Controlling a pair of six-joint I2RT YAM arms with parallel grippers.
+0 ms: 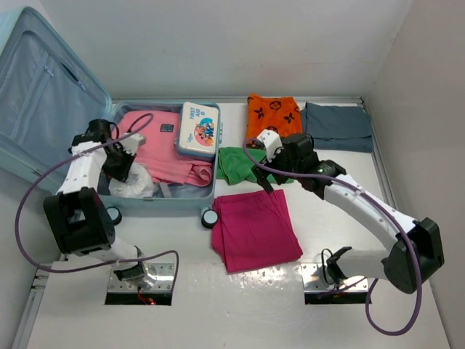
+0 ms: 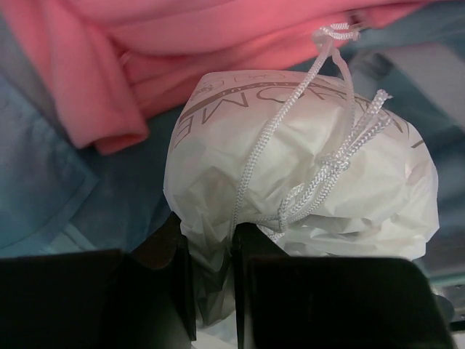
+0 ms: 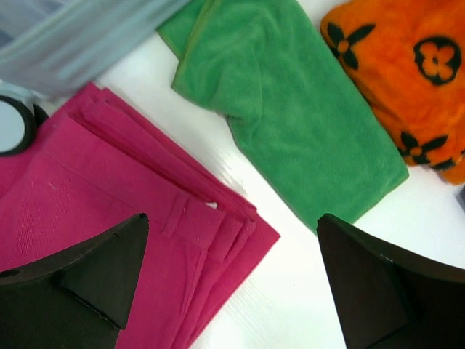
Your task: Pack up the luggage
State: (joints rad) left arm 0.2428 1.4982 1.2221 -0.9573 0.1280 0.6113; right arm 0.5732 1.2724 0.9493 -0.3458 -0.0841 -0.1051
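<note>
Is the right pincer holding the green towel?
No, in the right wrist view the right pincer stands open and empty, and the green towel lies flat beyond it.

A white table (image 1: pixel 218 313) is seen from above, closed in by a plain pale back wall (image 1: pixel 240 43) and a similar right wall (image 1: pixel 429 87). A thin metal rail (image 1: pixel 25 309) is set along the table's left edge. The surface is evenly lit, and a soft glare is thrown on it near the front. What lies past the left edge is poorly shown, possibly a floor.
</note>
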